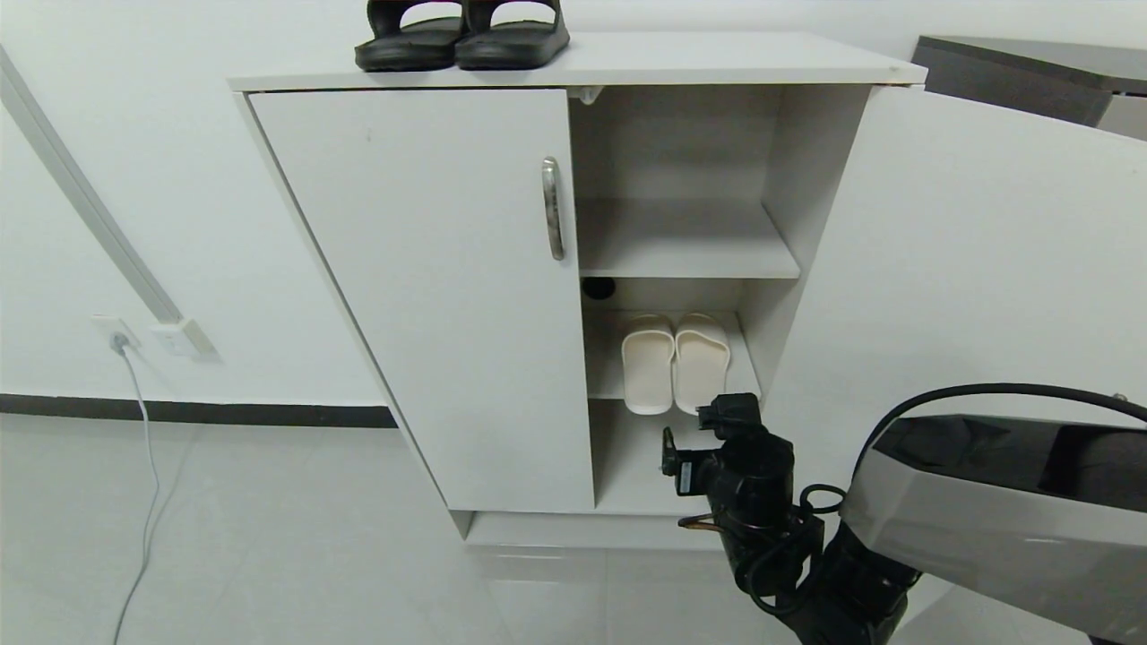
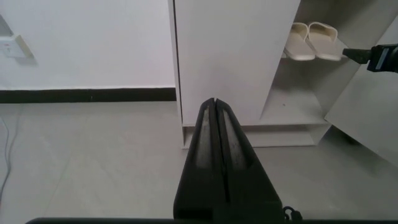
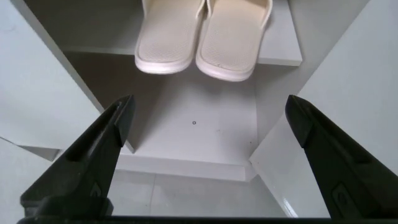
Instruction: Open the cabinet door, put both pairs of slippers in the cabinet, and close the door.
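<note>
**A:** Head view: cabinet (image 1: 573, 61) fills the centre. Right door (image 1: 968, 269) is swung wide toward the right edge, left door (image 1: 421, 296) is shut, handle (image 1: 553, 208) on its inner edge. Black slippers (image 1: 461, 36) sit on the cabinet top, upper middle, toes cut off by the frame.

**B:** Other pair?

**A:** White slippers (image 1: 675, 361) lie side by side on the middle shelf (image 1: 744, 372), right of centre. Right gripper (image 1: 697, 434) is lower centre, just in front of the opening and below that pair. The opening spans from the shut door's edge to the swung door. Wall socket (image 1: 116, 336) and cable (image 1: 143, 466) are at far left, well apart from everything.

**B:** Left wrist?

**A:** Left gripper (image 2: 215, 106) has its fingers pressed together, low over the floor (image 2: 93, 155), well apart from the cabinet and facing the shut door. Here you also get the bottom shelf (image 2: 292, 106), and the right gripper (image 2: 373, 57) near the white slippers (image 2: 314, 40).

**B:** Right wrist?

**A:** Fingers (image 3: 106, 143) are spread wide — not touching anything. The white slippers (image 3: 202, 37) lie beyond the gap, ends poking slightly past the shelf lip. Bottom shelf (image 3: 199, 134) sits under them, with cabinet panels close on both sides.
</note>
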Robot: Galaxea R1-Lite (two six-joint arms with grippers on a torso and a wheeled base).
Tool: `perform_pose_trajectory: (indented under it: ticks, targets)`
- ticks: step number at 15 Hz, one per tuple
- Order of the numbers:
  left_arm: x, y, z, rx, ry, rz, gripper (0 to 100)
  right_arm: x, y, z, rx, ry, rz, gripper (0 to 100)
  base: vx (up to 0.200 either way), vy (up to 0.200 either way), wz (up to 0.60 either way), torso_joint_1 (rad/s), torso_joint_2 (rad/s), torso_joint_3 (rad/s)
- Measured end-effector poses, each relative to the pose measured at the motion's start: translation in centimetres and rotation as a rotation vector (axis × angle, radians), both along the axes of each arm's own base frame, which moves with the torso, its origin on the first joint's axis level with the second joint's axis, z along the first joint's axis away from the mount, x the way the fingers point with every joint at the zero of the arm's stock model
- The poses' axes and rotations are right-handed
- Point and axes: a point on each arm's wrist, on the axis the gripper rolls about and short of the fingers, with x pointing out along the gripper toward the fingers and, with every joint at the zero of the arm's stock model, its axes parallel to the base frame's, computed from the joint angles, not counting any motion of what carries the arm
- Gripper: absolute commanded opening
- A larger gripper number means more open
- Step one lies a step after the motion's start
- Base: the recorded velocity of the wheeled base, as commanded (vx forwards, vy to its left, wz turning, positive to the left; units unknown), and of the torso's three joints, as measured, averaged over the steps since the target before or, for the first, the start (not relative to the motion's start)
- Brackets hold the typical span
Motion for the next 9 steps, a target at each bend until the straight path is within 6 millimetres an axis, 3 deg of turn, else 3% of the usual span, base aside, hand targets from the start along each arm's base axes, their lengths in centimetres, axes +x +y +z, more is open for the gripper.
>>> perform_pose_trajectory:
  ticks: [5,9]
  targets:
    - [0.0,0.0,0.0,0.0,0.0,0.0,0,-0.35,-0.25,0.55,0.001,-0.002,0.001,100,0.0,0.0,0.0,0.0,0.0,0.0]
    - [0.0,0.0,0.0,0.001,0.0,-0.001,0,-0.45,-0.34,0.87,0.0,-0.005,0.001,100,0.0,0.0,0.0,0.005,0.0,0.159]
